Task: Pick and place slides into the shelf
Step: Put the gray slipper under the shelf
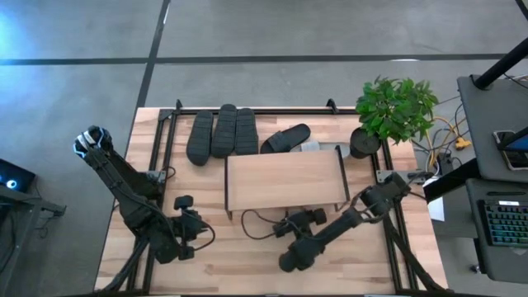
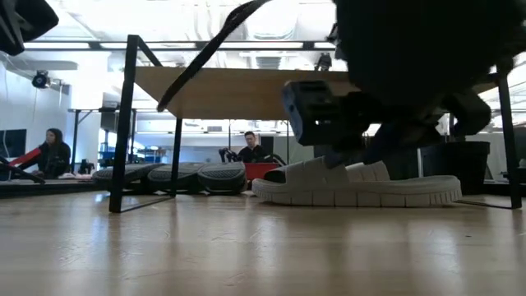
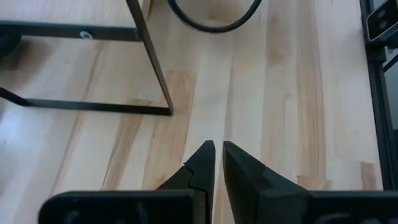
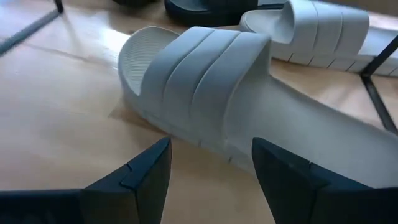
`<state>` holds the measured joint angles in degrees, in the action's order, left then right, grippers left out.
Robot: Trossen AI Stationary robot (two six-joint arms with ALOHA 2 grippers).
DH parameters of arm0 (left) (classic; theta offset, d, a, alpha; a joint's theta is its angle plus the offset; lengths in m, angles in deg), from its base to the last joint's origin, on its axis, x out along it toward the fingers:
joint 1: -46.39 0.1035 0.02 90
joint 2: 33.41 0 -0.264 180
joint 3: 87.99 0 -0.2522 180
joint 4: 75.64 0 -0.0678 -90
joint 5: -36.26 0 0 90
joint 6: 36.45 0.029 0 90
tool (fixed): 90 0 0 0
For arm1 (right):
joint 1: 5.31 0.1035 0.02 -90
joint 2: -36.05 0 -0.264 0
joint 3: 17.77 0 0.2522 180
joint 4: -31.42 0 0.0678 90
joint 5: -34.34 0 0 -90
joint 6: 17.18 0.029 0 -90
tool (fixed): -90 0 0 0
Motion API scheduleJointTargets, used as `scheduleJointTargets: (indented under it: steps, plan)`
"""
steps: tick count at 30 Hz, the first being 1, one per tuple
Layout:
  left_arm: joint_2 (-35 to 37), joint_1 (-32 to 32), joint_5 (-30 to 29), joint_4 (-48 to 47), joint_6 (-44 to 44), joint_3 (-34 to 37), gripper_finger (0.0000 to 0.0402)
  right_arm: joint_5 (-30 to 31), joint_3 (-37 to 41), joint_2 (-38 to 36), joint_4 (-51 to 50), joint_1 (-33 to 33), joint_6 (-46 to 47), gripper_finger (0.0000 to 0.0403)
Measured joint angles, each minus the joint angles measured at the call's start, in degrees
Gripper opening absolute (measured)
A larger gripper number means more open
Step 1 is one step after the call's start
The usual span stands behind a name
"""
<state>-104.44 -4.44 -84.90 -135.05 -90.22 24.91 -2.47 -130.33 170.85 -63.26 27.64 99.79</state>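
The shelf (image 1: 285,177) stands mid-table, with a light wooden top board and a thin black frame. Under the board a light grey slide (image 4: 205,81) lies sole down on the table, and a second one (image 4: 317,31) lies behind it. Three dark slides (image 1: 223,132) lie flat behind the shelf, with another dark one (image 1: 286,138) beside them. My right gripper (image 4: 211,162) is open at the shelf's near side. Its fingers slant down toward the near light grey slide's side and stand just short of it. My left gripper (image 3: 217,155) is shut and holds nothing, above the table near the shelf's near left leg (image 3: 149,62).
A potted plant (image 1: 394,111) stands at the table's far right corner. A black cable (image 3: 214,18) loops in the air in front of the shelf. Black rails (image 1: 161,140) run along the table's sides. People sit in the room beyond the table (image 2: 51,152).
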Motion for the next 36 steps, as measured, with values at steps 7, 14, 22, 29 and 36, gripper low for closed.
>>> scheduleJointTargets:
  steps: [7,14,22,29,36]
  plan:
    - [0.0,0.0,0.5,0.0,-0.1,0.0,0.0018,3.0,0.4,-0.2,0.2,-3.1,-1.5,0.0217]
    - [0.0,0.0,0.5,0.1,-0.1,0.0,0.0018,4.0,1.1,0.1,1.2,-5.9,-4.5,0.0216]
    - [0.0,0.0,0.5,0.0,-1.5,0.3,0.0018,4.5,2.7,0.2,3.9,-7.3,-8.3,0.0181]
    - [0.0,0.0,0.5,-0.1,-1.5,0.3,0.0018,4.5,2.7,0.1,6.7,-7.4,-12.0,0.0102]
    - [0.0,0.0,0.5,-0.4,-1.5,0.8,0.0018,3.9,2.6,-0.1,7.6,-7.2,-13.9,0.0021]
